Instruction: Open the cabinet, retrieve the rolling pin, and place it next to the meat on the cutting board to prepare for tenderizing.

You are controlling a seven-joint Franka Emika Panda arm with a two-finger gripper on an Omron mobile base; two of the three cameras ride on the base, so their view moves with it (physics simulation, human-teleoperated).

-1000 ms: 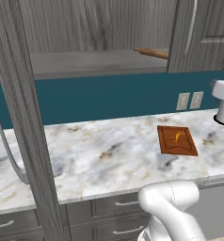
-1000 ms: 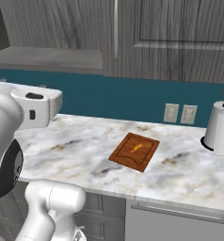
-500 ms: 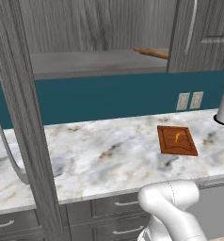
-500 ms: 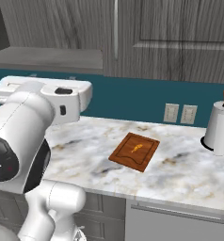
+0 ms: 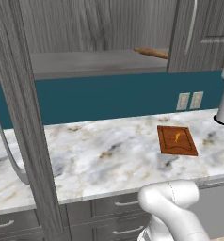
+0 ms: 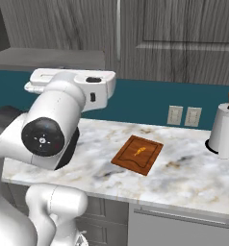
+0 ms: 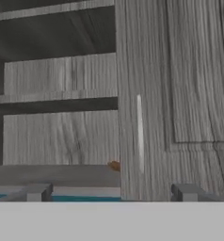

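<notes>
In the hand view we see the gripper (image 7: 110, 193) with its two grey fingertips (image 7: 35, 192) set wide apart and nothing between them, facing the cabinet (image 7: 180, 84). Straight ahead stands the cabinet's closed right door with its slim vertical handle (image 7: 139, 134); to the left the interior lies open, showing the grey shelf (image 7: 52, 175). One end of the rolling pin (image 7: 114, 165) peeks out beside the door edge, resting on that shelf. From the left base view we find the rolling pin (image 5: 151, 52) lying on the shelf (image 5: 95, 63), partly hidden behind the closed door, while the open left door (image 5: 27, 117) swings toward us. On the marble counter (image 5: 95, 155) below lies the cutting board (image 5: 177, 140), with the meat (image 5: 177, 137) on it. A paper towel roll (image 6: 224, 132) stands well to the right of the board.
</notes>
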